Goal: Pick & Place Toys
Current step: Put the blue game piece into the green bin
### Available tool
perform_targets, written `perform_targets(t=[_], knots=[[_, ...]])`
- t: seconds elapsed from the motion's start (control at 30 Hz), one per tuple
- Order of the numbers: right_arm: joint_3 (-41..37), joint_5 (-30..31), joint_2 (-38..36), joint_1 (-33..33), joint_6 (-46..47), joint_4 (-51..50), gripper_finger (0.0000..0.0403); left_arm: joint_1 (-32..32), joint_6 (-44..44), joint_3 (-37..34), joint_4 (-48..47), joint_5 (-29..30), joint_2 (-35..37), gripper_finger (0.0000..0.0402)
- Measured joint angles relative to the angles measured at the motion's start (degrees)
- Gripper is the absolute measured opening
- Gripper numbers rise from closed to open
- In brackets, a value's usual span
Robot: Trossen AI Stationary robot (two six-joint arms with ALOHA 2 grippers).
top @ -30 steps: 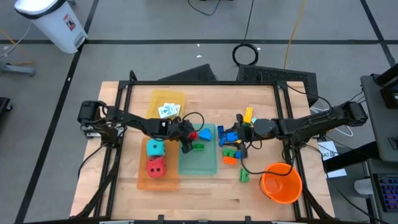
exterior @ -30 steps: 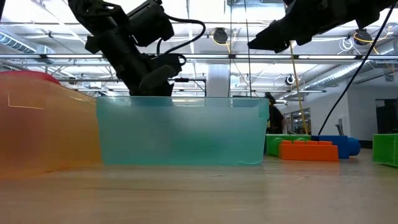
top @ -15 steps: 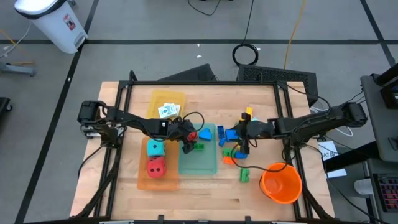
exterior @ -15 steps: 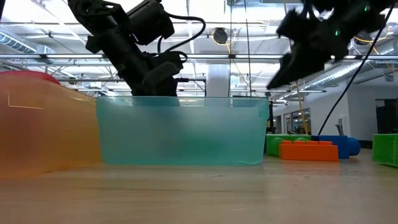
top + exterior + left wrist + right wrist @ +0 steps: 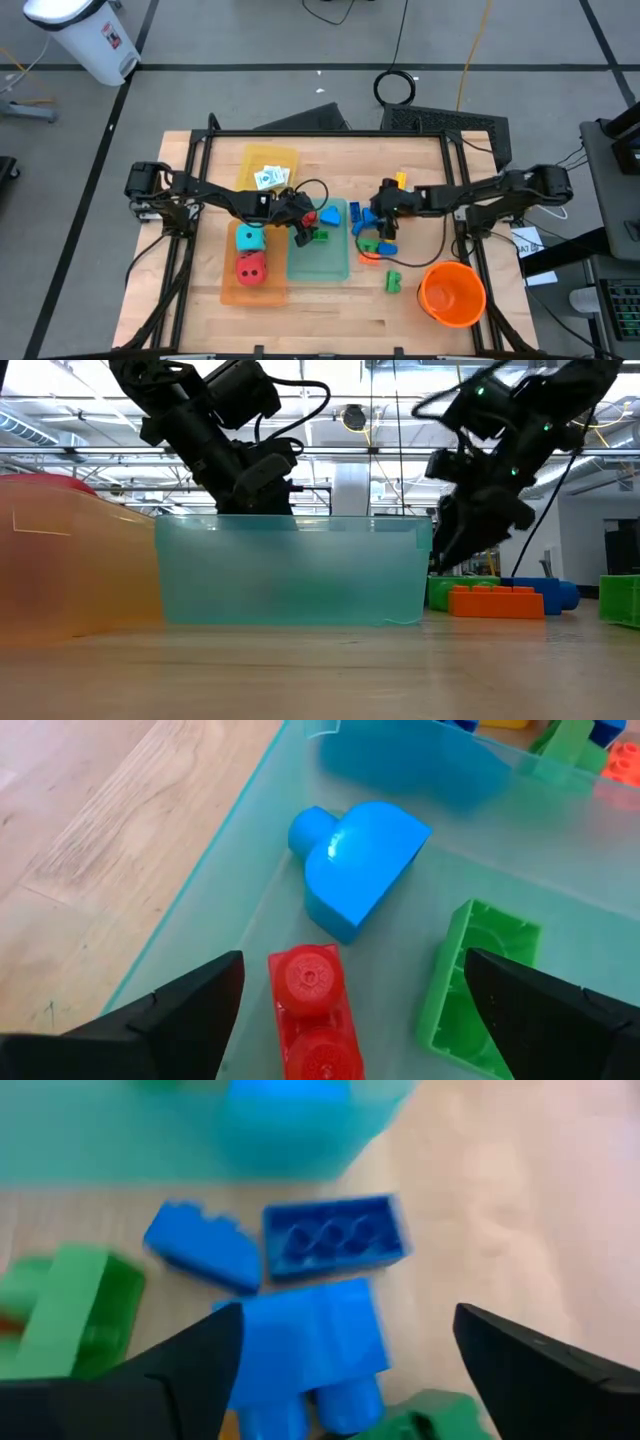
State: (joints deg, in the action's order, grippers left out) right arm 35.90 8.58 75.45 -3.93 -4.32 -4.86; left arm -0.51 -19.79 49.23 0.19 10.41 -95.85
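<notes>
At five o'clock on the counter [image 5: 200, 310], nearest the front edge: an orange bucket [image 5: 452, 293], with a lone green brick [image 5: 393, 283] just beside it at its ten o'clock.

At seven o'clock: an orange tray [image 5: 228, 292] holding the red die [image 5: 251, 268] and, behind it, the teal die [image 5: 250, 238]. Looks like finished work.

At the middle: a teal tray [image 5: 330, 268] with three pieces in its far end, namely a red brick [image 5: 312, 1010], a green tray brick [image 5: 480, 985] and a rounded blue brick [image 5: 360, 865]. Over them, the left pincer [image 5: 352, 970], fingers spread wide, holding nothing, with the red brick lying nearest its gap.

At three o'clock of the tray, on bare wood: the unsorted heap. Includes a flat blue brick [image 5: 335, 1237], a stepped blue brick [image 5: 200, 1245], a blue brick with pegs [image 5: 310, 1340] and a green heap brick [image 5: 70, 1315], plus an orange brick [image 5: 368, 258] at the heap's near side. Directly above the blue ones, the right pincer [image 5: 348, 1320], low, fingers wide apart and empty; seems lined up to take the blue brick with pegs.

Farther back, at one o'clock: a yellow brick [image 5: 400, 182], loose. At eleven o'clock: a yellow tray [image 5: 285, 158] holding the white cards [image 5: 270, 178].

Judged roughly past halfway: dice and cards placed, three bricks in the tray, the heap and two stray bricks left to sort.
</notes>
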Motion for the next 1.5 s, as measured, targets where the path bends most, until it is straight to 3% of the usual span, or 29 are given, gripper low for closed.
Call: perform_targets(t=[0.13, 0.43, 0.63, 0.87, 1.23, 1.5], knots=[[0.1, -5.8, 3.2, -1.0, -4.1, 1.7, 0.0346, 0.0, 0.0, 0.0, 0.0, 0.0, 0.0, 0.0383], [0.1, -7.5, 9.4, -3.4, -5.7, 1.9, 0.034, 0.0, 0.0, 0.0, 0.1, 0.0, 0.0, 0.0383], [0.1, -9.0, 9.1, -3.9, -6.8, 2.0, 0.0316, 0.0, 0.1, 0.0, 0.1, 0.0, 0.0, 0.0383], [-0.1, -8.9, 5.4, -3.9, -3.8, 2.0, 0.0259, 0.0, 0.1, 0.0, 0.1, 0.0, 0.0, 0.0383], [0.0, -8.9, 4.1, -3.9, -1.3, 1.7, 0.0092, 0.0, 0.0, 0.0, 0.1, 0.0, 0.0, 0.0383], [0.0, -8.9, 0.0, -3.8, -2.0, 1.5, 0.0092, 0.0, 0.2, 0.0, 0.1, 0.0, 0.0, 0.0383]])
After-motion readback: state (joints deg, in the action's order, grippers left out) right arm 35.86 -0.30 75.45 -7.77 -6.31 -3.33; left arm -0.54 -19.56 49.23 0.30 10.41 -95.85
